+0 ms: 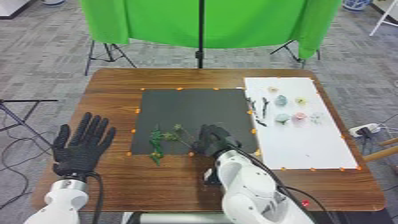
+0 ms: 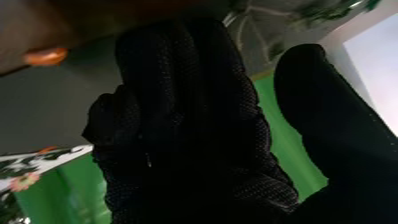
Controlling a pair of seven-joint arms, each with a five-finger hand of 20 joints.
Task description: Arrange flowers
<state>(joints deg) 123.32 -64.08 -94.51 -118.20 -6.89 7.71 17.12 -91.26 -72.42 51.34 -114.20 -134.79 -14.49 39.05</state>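
The black-gloved right hand (image 1: 213, 140) is over the near right part of the dark grey rectangular mat (image 1: 178, 107), its fingers partly curled and the thumb apart from them, clasping nothing that I can make out. The black-gloved left hand (image 1: 82, 150) is spread open over the left side of the brown wooden tabletop (image 1: 133, 187), holding nothing.

The thin-stemmed green sprig (image 1: 179, 128) lies on the mat just left of the right hand; in the wrist view its pale stems run close to the fingertips. The longer bright green stem (image 1: 156, 144) lies farther left on the mat. On the white rectangular sheet (image 1: 306, 150) to the right are the pink flower head (image 1: 298, 116), two pale blue-green ones and the dark thin twigs (image 1: 264, 108).

The sprig looks very light, its stems probably slim and springy, its leafy tips soft and easily bent. It is best pinched low on the bare stem between thumb and fingertips; gripping the leaves could crush them, and a loose pinch might let the stem roll or twist.
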